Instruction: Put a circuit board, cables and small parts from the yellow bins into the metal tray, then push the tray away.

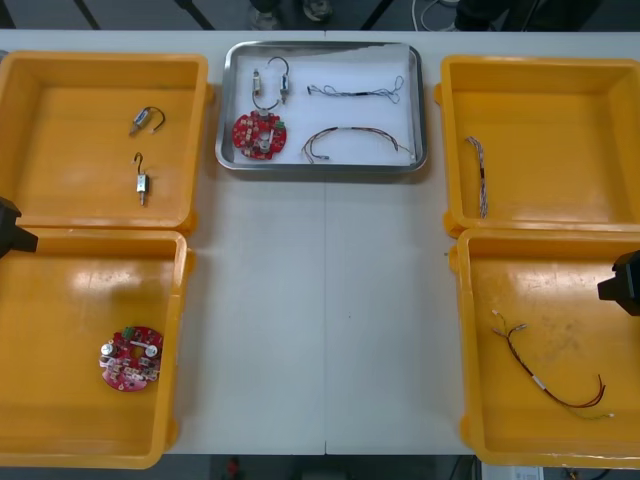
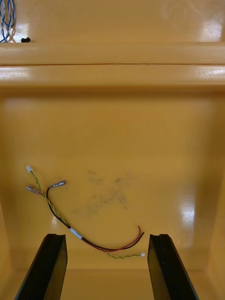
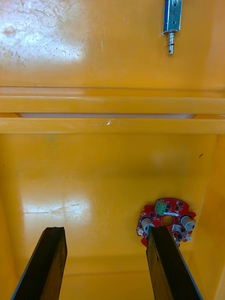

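Metal tray (image 1: 322, 171), white inside, stands at the far middle of the table (image 1: 320, 320), between the two far yellow bins. The front view gives its contents: a red circuit board (image 1: 259, 135) in the near left corner, small metal parts (image 1: 272, 82) with curved wires just beyond it, a blue and white cable (image 1: 355, 93) stretched across the far right part, and a dark arched cable (image 1: 355, 142) nearer.

The same view places the arms at the table's sides. The left gripper (image 3: 105, 232) sits at the left edge where the two left bins meet, and the right gripper (image 2: 108, 236) at the right edge over the right near bin (image 1: 480, 420).

The wrist views add the finger state. The left fingers stand spread over the left near bin (image 1: 60, 420), where a second red circuit board (image 3: 166, 221), round with a green block and two silver caps, lies partly behind one finger. A loose metal part (image 3: 170, 21) lies in the bin beyond.

The right fingers are likewise spread, holding nothing. A red, black and yellow-green cable (image 2: 84, 220) with small end plugs lies on the bin floor just beyond them, and a twisted blue and white cable (image 2: 7, 21) lies in the farther bin.
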### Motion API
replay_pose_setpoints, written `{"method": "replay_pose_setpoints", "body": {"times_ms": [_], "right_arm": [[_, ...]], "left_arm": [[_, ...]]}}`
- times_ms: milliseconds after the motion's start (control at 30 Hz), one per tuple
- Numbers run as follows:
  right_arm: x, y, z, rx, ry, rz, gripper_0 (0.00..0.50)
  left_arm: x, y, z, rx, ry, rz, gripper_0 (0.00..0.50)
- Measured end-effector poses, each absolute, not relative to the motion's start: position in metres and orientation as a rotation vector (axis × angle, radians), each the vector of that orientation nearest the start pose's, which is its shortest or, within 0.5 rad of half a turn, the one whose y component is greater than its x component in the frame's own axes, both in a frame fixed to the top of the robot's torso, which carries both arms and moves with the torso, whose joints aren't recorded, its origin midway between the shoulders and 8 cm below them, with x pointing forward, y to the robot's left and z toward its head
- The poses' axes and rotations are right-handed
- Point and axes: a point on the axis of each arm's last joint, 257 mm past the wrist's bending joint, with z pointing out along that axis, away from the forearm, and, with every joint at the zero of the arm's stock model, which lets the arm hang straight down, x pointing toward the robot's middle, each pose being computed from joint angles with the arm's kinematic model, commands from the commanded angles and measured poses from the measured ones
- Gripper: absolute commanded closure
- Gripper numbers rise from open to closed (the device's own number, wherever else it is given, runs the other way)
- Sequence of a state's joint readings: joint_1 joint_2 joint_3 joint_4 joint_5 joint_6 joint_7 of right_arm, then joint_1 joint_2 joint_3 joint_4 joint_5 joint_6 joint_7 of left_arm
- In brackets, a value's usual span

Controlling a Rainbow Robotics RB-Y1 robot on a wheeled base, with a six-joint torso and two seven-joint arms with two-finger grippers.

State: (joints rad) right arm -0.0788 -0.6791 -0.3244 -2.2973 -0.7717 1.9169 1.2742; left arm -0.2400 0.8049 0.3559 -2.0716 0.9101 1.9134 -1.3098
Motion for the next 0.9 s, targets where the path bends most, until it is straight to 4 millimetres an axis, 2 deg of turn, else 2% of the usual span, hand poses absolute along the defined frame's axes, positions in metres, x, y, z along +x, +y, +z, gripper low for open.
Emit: {"method": "replay_pose_setpoints", "body": {"times_ms": [900], "right_arm": [[0.3556, -0.3579, -0.1827, 0.045, 2.663, -0.004, 0.0]], "left_arm": [[0.3912, 0.3847, -0.1463, -0.042, 2.672, -0.058, 0.0]]}}
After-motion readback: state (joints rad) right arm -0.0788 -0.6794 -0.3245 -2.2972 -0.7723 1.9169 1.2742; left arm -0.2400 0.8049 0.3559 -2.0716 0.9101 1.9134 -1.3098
